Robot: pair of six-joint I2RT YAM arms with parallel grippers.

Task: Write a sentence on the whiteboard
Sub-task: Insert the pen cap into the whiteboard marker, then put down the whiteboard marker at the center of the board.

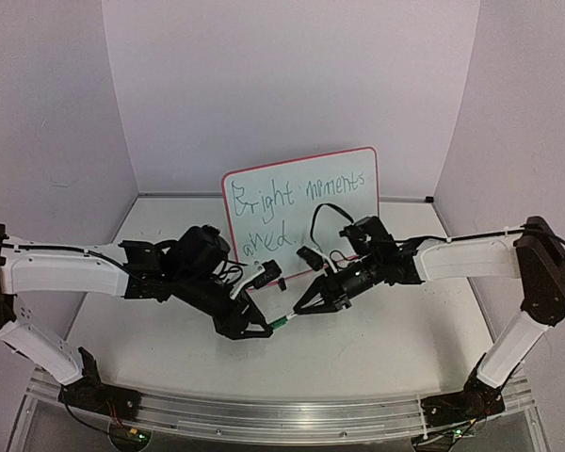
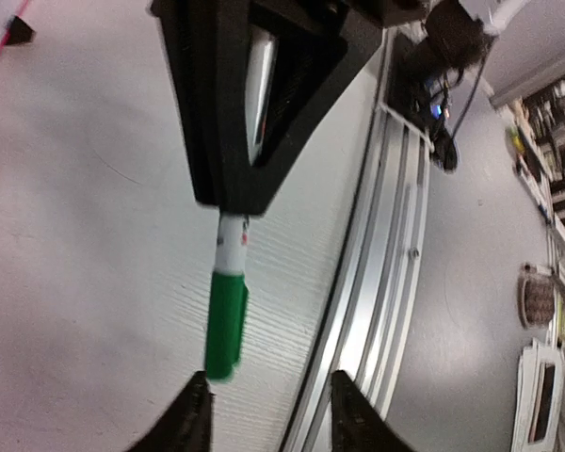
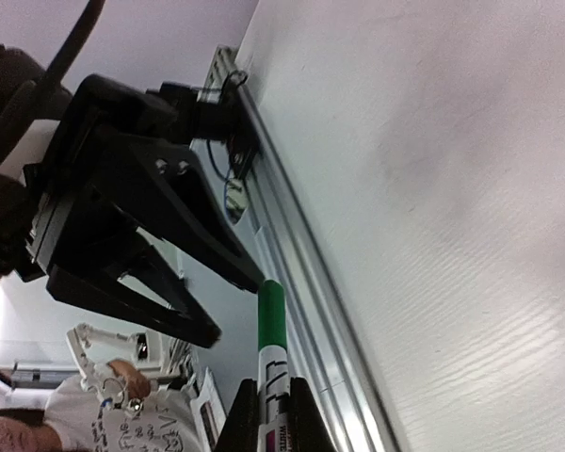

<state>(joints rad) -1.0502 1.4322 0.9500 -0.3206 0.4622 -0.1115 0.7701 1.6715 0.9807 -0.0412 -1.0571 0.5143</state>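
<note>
Seeing right gripper (image 1: 299, 307) pinched shut on the white barrel of a marker (image 2: 228, 311), just in front of the whiteboard (image 1: 292, 176), below its lower edge in the top view. Green cap (image 3: 271, 315) fitted, pointing at left gripper (image 2: 273, 414). Reading left gripper as partly open: fingers (image 2: 193, 419) apart, nothing clamped between them. Cap tip sits just beside one finger; can't tell if touching. Grippers facing nose to nose, front and centre of the whiteboard, marker spanning between them.

Whiteboard standing upright on the far side of the worktop (image 1: 395, 330), against the back wall (image 1: 282, 85), red-pink rim, written face toward the arms. Two lines of handwriting (image 1: 264, 200) on it. Top line reads roughly "Bright moments"; lower line roughly "ared.".

Count: 1 whiteboard, 1 marker, 1 green cap, 2 grippers, 2 arms.
</note>
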